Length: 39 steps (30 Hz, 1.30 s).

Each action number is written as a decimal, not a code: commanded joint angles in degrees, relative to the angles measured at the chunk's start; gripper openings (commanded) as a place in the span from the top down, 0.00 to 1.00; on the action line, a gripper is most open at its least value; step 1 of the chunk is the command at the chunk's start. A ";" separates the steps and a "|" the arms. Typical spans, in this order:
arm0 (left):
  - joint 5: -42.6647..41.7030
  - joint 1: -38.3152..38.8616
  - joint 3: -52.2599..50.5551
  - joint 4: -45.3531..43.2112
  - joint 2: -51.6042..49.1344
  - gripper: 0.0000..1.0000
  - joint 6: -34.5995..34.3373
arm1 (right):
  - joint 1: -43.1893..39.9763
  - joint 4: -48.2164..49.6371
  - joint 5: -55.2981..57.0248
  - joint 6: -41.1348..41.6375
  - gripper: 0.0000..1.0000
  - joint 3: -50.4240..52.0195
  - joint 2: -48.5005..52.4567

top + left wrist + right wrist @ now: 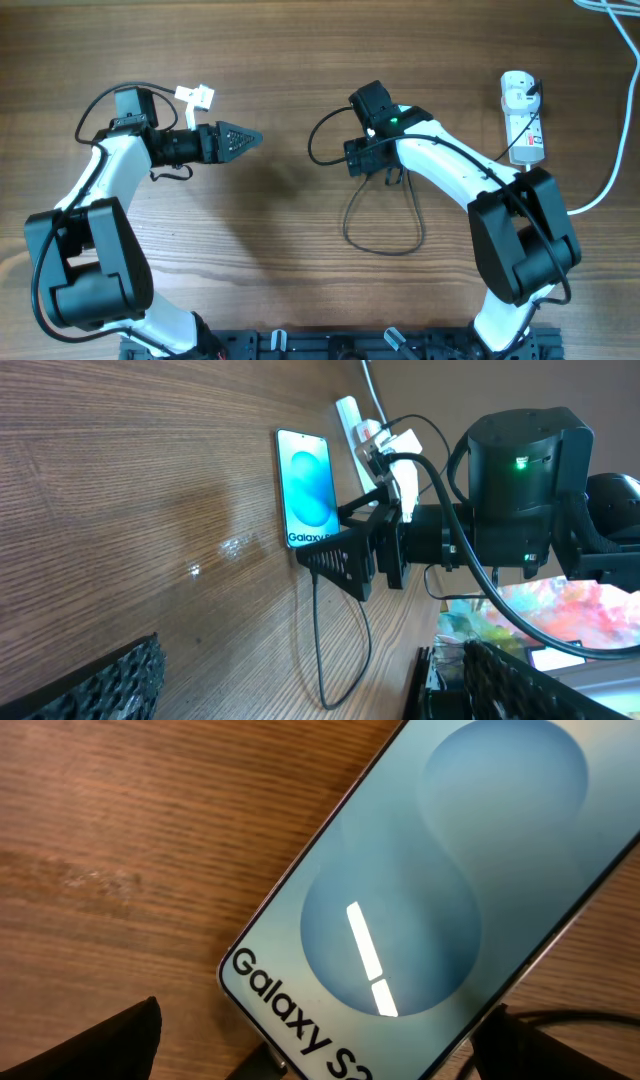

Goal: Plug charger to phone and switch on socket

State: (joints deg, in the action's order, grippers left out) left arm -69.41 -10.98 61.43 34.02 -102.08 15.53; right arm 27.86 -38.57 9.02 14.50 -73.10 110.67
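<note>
Both pincers have their jaws wide apart and hold nothing. The right pincer [325, 1012] points down close over the phone [450, 890]. The end with the word "Galaxy" lies between its fingers [95, 1045], and the rest of the screen runs out ahead of them. Just below that end a dark piece touches the phone's edge. I judge it to be the tip of the charger [317, 640], but I cannot tell whether it sits inside the port. From there the charger runs away from the pincer in a loose loop on the table [300, 60]. The socket [522, 118] lies well apart from the right pincer, beyond the far end of the phone, and its white cord [612, 170] goes off to the side. The left pincer [240, 139] is well apart from all of this and points toward the right one across bare wood.

In my judgement the step in hand is the picking up of the phone. The next move calls for a close on the phone itself and a lift off the table. The phone may slide on the smooth wood, so the left pincer could brace its far end. If the tip is already seated, only the switch on the socket then remains to be pressed.
</note>
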 commanded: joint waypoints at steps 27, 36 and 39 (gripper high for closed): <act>0.13 -0.11 0.44 -0.22 0.92 0.00 0.50 | -3.19 1.49 9.73 20.39 0.00 0.37 0.98; 0.13 -0.11 0.44 -0.22 0.92 0.00 0.50 | -7.48 1.64 5.92 19.93 0.96 0.37 1.01; 0.13 -0.11 0.44 -0.22 0.92 0.00 0.50 | -7.48 1.66 5.97 19.93 0.96 0.37 1.01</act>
State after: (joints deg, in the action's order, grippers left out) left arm -69.41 -10.98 61.43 34.00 -102.08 15.53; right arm 20.45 -37.01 15.44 34.48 -73.10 110.67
